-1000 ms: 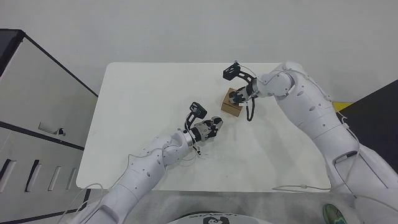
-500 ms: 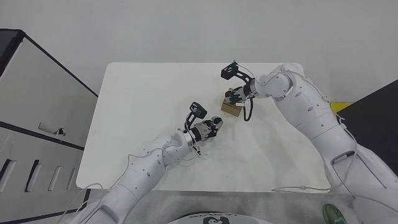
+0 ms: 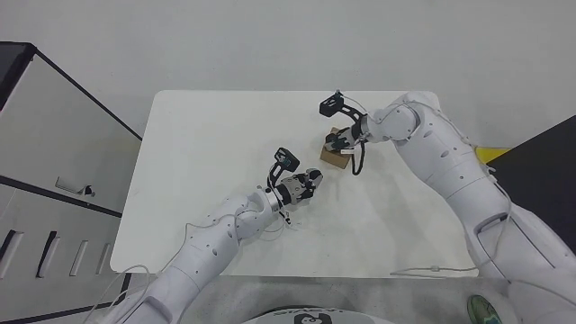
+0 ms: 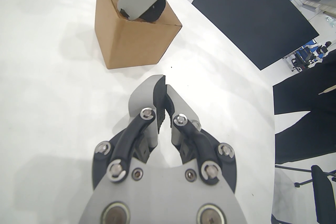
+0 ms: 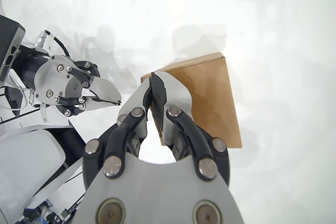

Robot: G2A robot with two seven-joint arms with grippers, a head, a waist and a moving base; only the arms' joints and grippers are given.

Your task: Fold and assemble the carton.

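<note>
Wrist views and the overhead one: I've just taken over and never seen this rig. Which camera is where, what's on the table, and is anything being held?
This is a two-armed robot working at a white table. The top view looks down from a camera above the arms. Each wrist view looks out along that arm's own gripper, and the gripper seen farther off in it belongs to the other arm. One thing stands on the table: a brown carton, already box-shaped. The right gripper is shut and pressing on the carton's top, not holding it. The left gripper is shut and holds nothing. It sits apart from the carton, pointing toward it.
</note>
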